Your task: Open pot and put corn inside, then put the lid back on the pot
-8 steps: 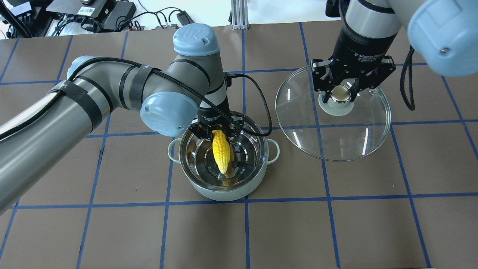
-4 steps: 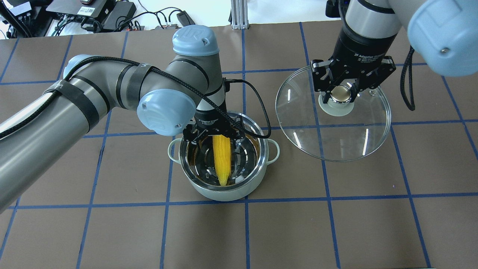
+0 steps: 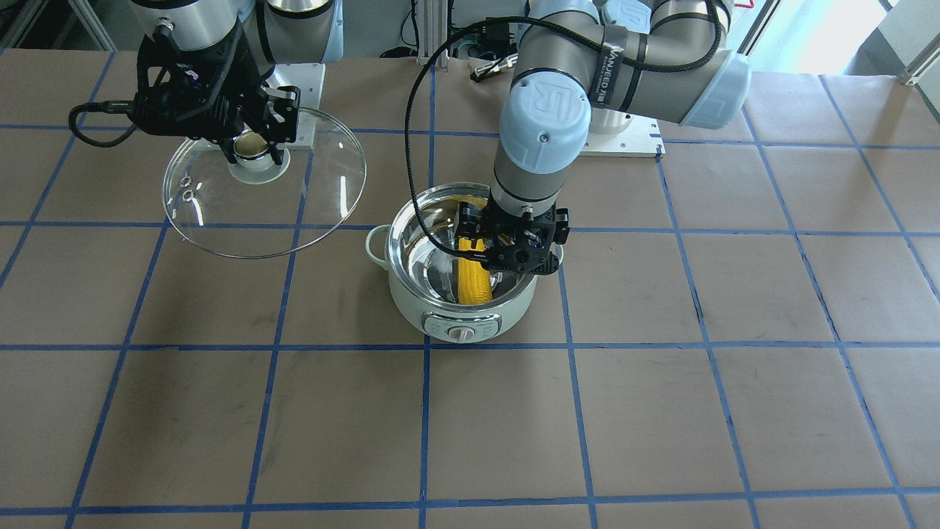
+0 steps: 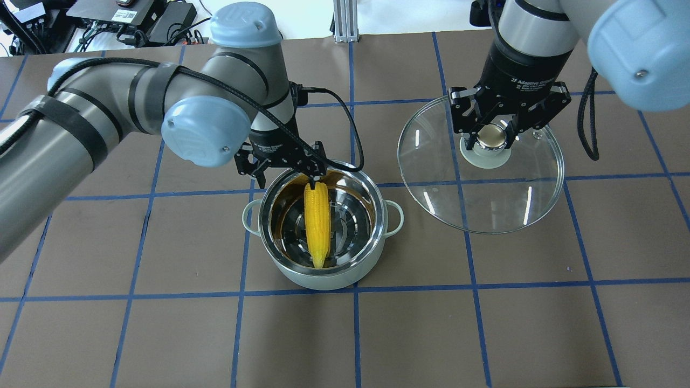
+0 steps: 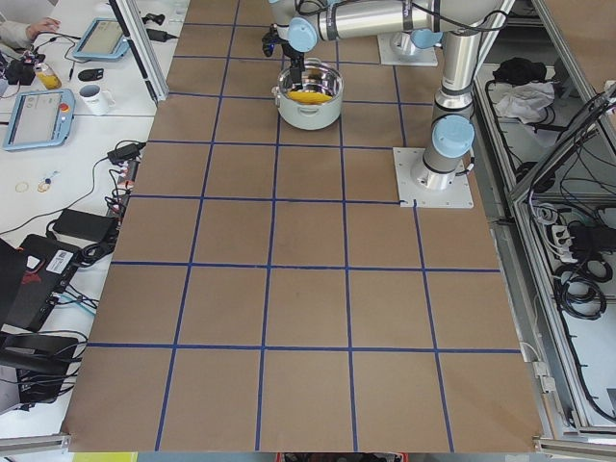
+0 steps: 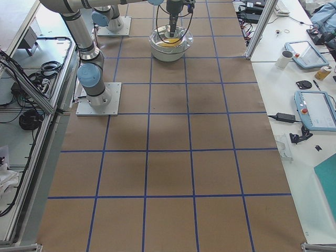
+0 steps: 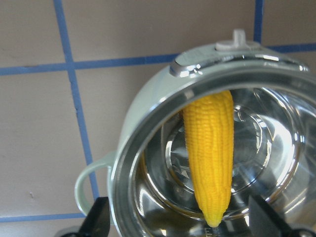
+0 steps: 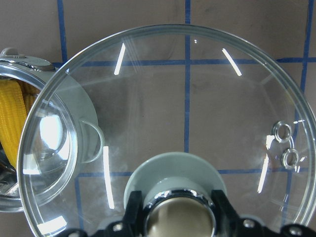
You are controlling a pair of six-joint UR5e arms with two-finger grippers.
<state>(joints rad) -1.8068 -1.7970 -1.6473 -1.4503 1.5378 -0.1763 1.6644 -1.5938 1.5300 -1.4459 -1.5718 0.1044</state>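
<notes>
Table [image 4: 161, 334]: corn [image 4: 317, 223] inside pot [image 4: 323, 280]; left tool [image 4: 287, 171] wide over rim; right tool [image 4: 493, 141] clamps lid [image 4: 485, 199] beside pot.

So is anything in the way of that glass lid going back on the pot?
Yes: the open jaws of the left arm hang above the rim of the pot, in the way of the lid. The corn lies inside.

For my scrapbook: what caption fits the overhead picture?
Corn lies in the open pot, left gripper open, right gripper holding the lid aside.
</notes>
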